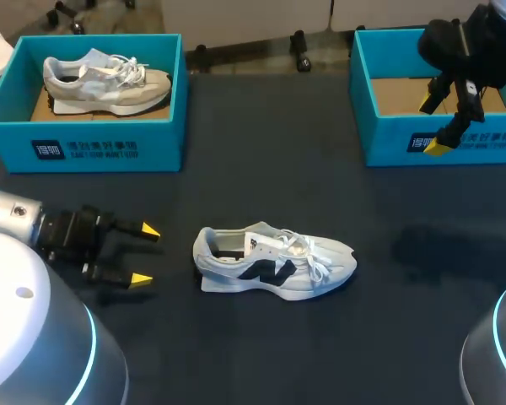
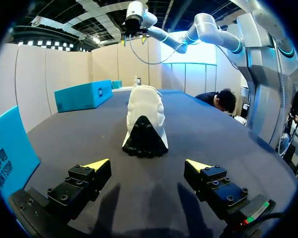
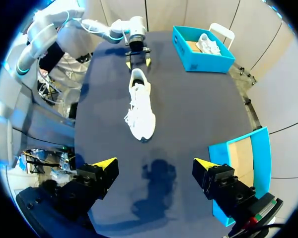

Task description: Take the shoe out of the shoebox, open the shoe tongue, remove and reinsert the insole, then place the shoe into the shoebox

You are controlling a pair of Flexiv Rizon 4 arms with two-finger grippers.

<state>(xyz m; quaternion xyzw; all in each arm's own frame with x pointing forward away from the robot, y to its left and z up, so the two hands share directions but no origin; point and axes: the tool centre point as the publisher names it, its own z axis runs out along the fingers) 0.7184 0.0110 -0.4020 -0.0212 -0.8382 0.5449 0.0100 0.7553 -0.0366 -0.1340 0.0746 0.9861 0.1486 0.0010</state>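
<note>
Head view: your left gripper (image 1: 146,254), spread and empty, faces the shoe (image 1: 270,263) ahead, likely to steady it; right gripper (image 1: 433,125), also spread, hovers at the shoebox (image 1: 388,143) edge.

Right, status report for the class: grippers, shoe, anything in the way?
Left gripper open, behind heel of white-and-black laced sneaker. Right gripper open, high by right-hand teal cardboard shoebox. Sneaker upright mid-table, nothing between it and left gripper.

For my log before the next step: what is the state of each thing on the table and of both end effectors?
Shoe: out of box, upright on table, unheld.
Left box: open, holds grey shoe.
Right box: open, no shoe seen inside.
Left end effector: open, empty.
Right end effector: open, empty.
</note>
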